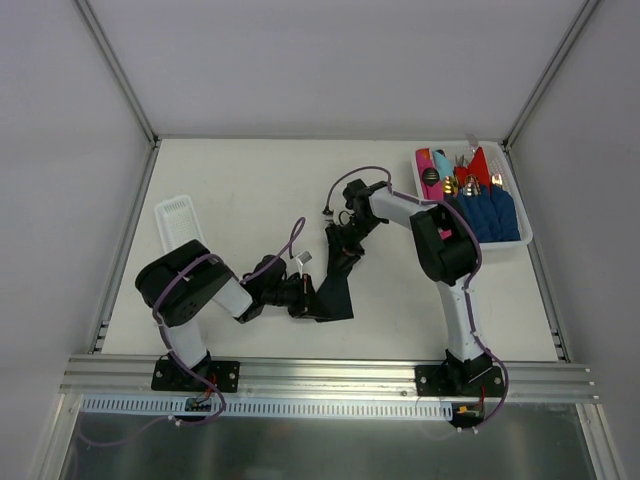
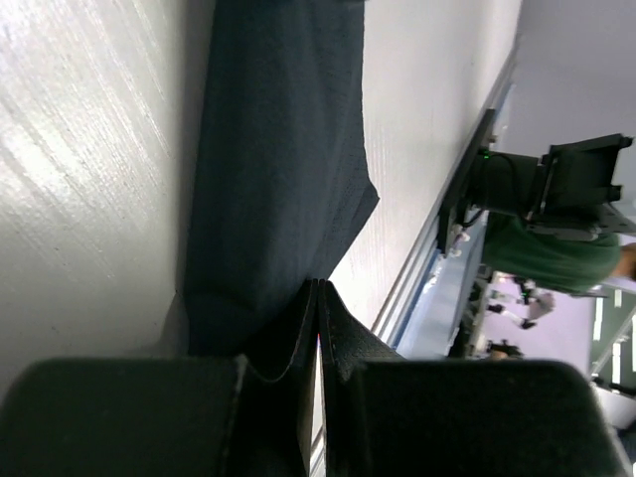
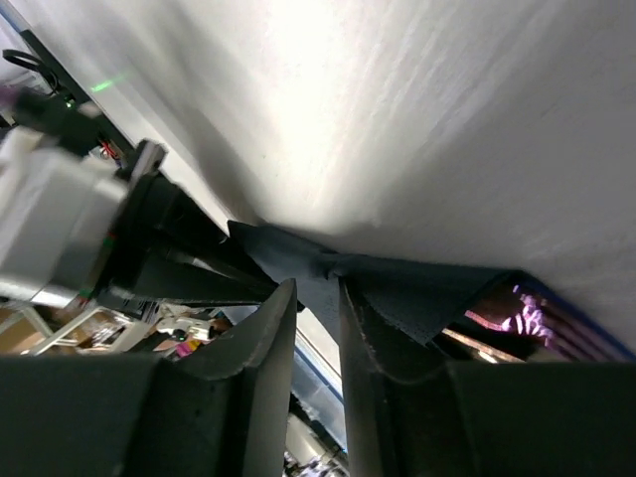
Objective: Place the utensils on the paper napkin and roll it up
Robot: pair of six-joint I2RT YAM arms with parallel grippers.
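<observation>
White table (image 1: pixel 250 180), dark paper napkin (image 1: pixel 335 298) mid-front, white tray (image 1: pixel 180 222) left, basket (image 1: pixel 500 249) right

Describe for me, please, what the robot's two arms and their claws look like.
Both the left arm and right arm pair white links with bulky rounded black joint housings, and a thin purple cable runs along each. The right arm's housing carries a small pink mark. The left claw and right claw are matte black and tapered.

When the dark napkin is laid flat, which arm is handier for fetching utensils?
Probably the right: the white bin holding the utensils sits beside that arm; the left jaws pinch the paper napkin, farther away.
</observation>
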